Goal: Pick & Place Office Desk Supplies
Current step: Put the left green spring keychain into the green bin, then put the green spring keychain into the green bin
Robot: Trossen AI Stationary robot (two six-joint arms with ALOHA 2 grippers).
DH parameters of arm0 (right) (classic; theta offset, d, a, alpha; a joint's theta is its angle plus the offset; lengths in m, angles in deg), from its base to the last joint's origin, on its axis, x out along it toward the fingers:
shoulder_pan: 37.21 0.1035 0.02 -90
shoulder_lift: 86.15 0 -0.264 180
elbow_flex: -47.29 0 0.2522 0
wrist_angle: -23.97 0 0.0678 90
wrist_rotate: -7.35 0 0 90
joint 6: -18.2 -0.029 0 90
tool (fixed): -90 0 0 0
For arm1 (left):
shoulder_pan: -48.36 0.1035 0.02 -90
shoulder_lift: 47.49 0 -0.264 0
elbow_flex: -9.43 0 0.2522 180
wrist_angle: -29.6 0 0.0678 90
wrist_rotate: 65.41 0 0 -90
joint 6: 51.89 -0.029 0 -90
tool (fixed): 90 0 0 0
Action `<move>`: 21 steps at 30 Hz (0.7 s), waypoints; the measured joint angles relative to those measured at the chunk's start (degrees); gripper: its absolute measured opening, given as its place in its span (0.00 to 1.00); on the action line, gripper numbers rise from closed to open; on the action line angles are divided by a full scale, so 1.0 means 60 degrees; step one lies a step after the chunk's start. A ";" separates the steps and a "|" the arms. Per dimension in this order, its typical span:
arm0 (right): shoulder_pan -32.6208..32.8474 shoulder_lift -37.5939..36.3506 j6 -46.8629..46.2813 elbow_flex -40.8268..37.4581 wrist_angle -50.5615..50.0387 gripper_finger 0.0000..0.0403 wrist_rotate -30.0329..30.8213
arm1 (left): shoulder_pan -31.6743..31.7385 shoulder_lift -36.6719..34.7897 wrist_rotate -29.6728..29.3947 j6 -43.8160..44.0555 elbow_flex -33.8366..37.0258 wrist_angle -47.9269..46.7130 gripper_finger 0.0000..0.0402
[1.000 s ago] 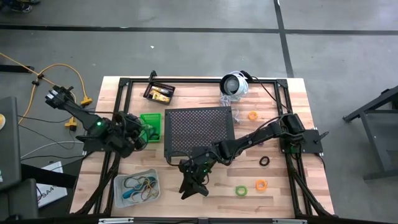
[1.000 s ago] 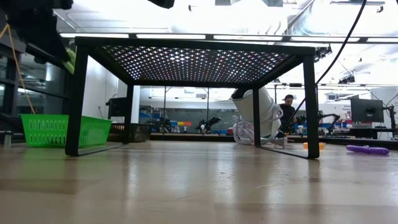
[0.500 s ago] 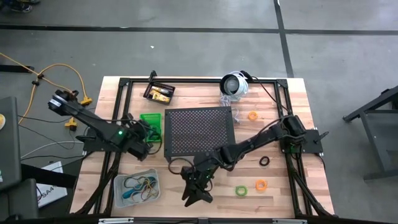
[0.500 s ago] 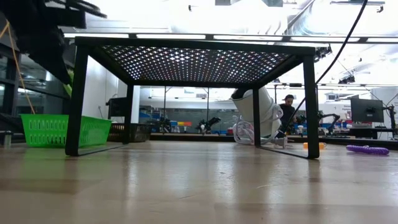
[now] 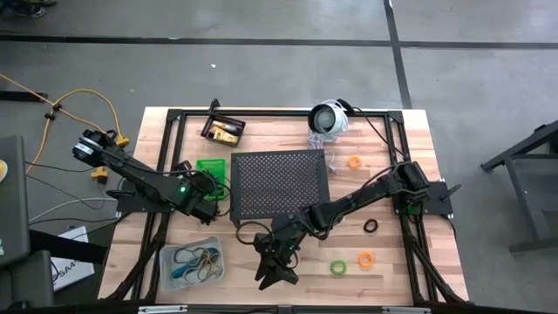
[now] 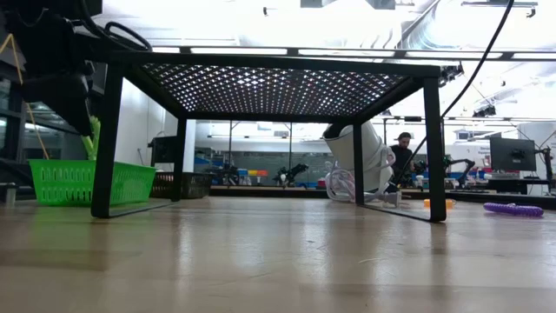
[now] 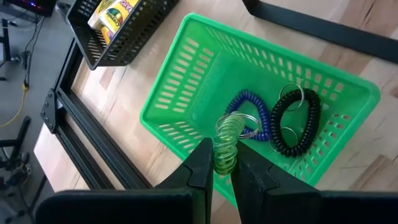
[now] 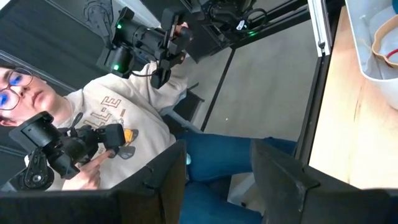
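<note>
1. The left claw (image 7: 225, 169) is clamped on a green coil loop (image 7: 227, 142) and hangs above the green bin (image 7: 186, 93), near its left wall. If it lets go here, I think the springy loop may bounce on the rim and fall onto the desk (image 5: 384, 131) beside the bin
2. The loop hangs loosely below the fingers, so it could also catch on the bin's mesh wall when the arm pulls away, and then tip or drag this light bin
3. Inside the bin a blue coil loop (image 7: 254, 115) and a black coil loop (image 7: 297, 121) already lie. A new loop dropped on top may hook into them, which is not serious
4. In the high view the left arm reaches from the desk's left side to the green bin, which stands just beside the black perforated stand (image 5: 279, 181); its wrist points downward
5. The right claw (image 5: 272, 269) hovers near the front edge of the desk, fingers apart and holding nothing, near the clear bin (image 5: 166, 270) with rubber bands. More loops, green (image 5: 338, 268) and orange (image 5: 366, 259), lie on the desk to its right
</note>
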 joint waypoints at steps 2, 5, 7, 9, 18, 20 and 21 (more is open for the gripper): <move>0.0000 0.0000 0.0000 -0.0003 0.0000 0.41 -0.0004 | 0.0023 0.0000 0.0000 -0.0030 0.0000 0.0004 0.09; 0.0000 0.0000 0.0000 -0.0001 -0.0001 0.41 -0.0004 | 0.0023 0.0000 0.0000 -0.0030 0.0000 0.0000 0.09; 0.0000 0.0000 0.0000 0.0000 0.0000 0.41 -0.0004 | 0.0024 0.0000 0.0010 -0.0017 0.0003 0.0000 0.10; 0.0000 0.0000 0.0000 -0.0001 -0.0001 0.41 -0.0004 | 0.0021 0.0000 0.0052 0.0010 0.0000 0.0000 0.13; 0.0000 0.0000 0.0000 -0.0001 0.0000 0.41 -0.0007 | 0.0021 0.0000 0.0055 -0.0026 0.0000 0.0001 0.29; 0.0000 0.0000 0.0000 -0.0003 -0.0003 0.41 -0.0007 | 0.0021 0.0000 0.0055 -0.0026 0.0004 0.0004 0.30; 0.0000 0.0000 0.0000 -0.0003 -0.0002 0.41 -0.0007 | 0.0021 0.0000 0.0055 -0.0026 0.0000 0.0000 0.30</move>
